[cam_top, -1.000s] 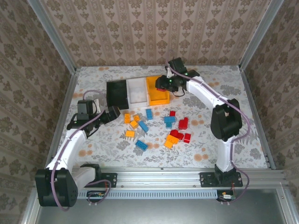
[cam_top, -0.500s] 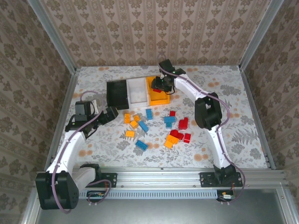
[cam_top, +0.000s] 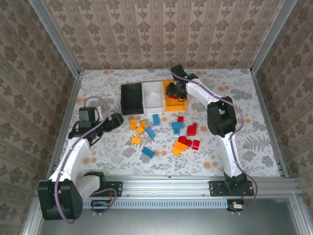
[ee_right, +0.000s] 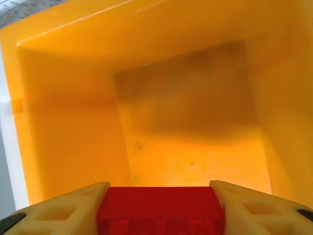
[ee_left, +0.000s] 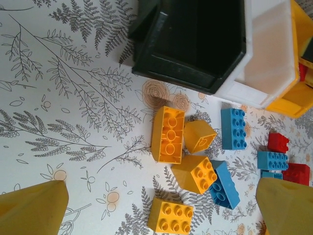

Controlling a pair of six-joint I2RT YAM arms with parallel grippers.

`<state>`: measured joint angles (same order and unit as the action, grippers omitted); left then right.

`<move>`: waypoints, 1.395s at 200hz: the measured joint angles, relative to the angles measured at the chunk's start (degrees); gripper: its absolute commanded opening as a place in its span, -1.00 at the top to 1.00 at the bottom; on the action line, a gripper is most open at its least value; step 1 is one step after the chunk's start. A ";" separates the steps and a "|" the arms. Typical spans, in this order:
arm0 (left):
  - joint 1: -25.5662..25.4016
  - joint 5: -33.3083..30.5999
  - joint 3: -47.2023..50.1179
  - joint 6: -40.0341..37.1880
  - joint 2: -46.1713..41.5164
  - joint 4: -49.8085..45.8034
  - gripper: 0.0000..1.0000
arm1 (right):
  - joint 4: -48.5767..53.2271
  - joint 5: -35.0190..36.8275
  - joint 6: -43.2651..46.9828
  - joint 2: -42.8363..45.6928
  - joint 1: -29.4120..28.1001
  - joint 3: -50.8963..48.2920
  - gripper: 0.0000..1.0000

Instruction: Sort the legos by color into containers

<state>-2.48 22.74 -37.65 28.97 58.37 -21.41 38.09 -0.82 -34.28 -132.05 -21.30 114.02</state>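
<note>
Red lego [ee_right: 160,209] sits inside the right pincer [ee_right: 160,218], seemingly gripped, over orange container [ee_right: 190,122].

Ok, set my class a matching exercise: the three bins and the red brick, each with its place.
1. black bin
2. white bin
3. orange bin
4. red brick

A. middle of the row
B. between the jaws of the right gripper
C. right end of the row
D. left end of the row

Pairs: 1-D, 2-A, 3-C, 4-B
</note>
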 measured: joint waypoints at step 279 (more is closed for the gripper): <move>-14.29 3.43 0.90 0.39 -2.40 0.37 -1.00 | 10.75 -0.46 4.33 62.25 -1.36 -63.73 -0.29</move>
<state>-16.78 26.17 -36.75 29.36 55.96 -21.04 48.84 -1.28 -29.95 -69.80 -22.65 50.28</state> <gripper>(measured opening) 0.997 0.657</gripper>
